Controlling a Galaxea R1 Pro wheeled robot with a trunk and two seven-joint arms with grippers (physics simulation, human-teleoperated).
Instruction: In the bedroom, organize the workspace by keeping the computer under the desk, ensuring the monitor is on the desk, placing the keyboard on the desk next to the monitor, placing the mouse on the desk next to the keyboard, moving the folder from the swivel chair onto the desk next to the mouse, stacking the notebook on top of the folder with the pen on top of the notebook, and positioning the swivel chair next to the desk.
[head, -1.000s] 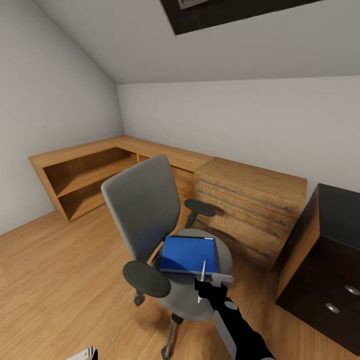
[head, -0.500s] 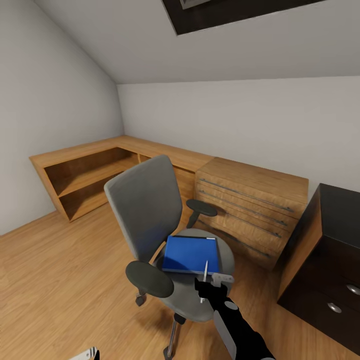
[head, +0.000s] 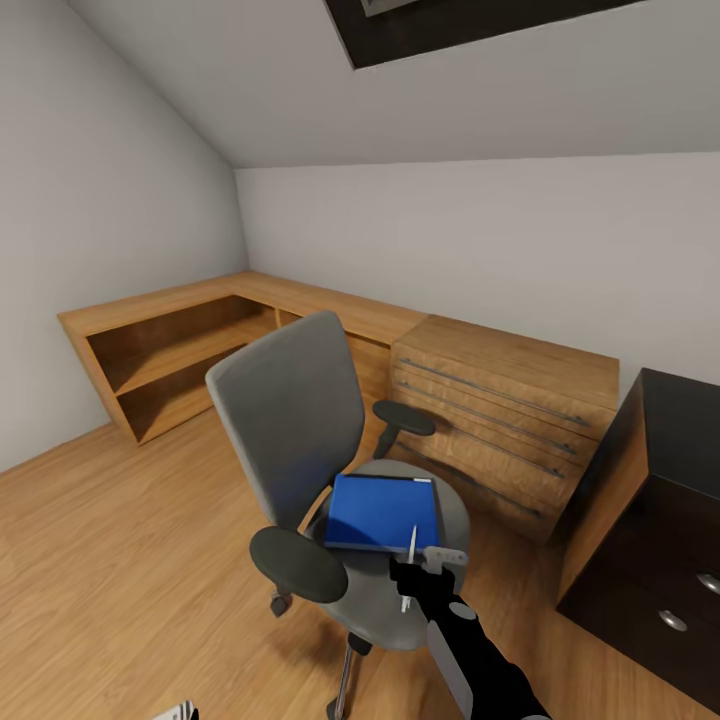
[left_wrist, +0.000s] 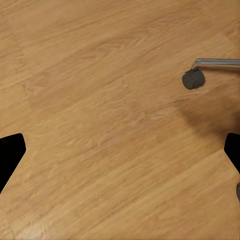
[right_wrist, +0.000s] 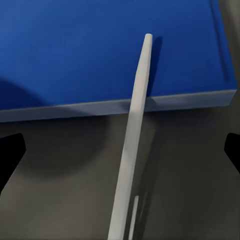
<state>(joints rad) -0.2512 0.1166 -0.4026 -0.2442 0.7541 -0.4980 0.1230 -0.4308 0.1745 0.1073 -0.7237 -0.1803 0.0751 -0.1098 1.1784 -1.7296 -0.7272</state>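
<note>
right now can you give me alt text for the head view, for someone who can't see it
A grey swivel chair stands on a wood floor with a blue folder lying on its seat, and the right gripper is open above a slim pale pen resting on the seat against the folder's edge. Behind are a wooden dresser and low shelving; a black desk is at the right.

Slight rightward shift of the whole head view since a second ago, swivel chair (head: 330, 470) turned marginally.

The light wood floor (head: 130, 560) carries the swivel chair (head: 330, 480), the wooden dresser (head: 500, 420) and the black desk (head: 650, 520); the blue folder (head: 383, 512) lies flat on the chair seat
</note>
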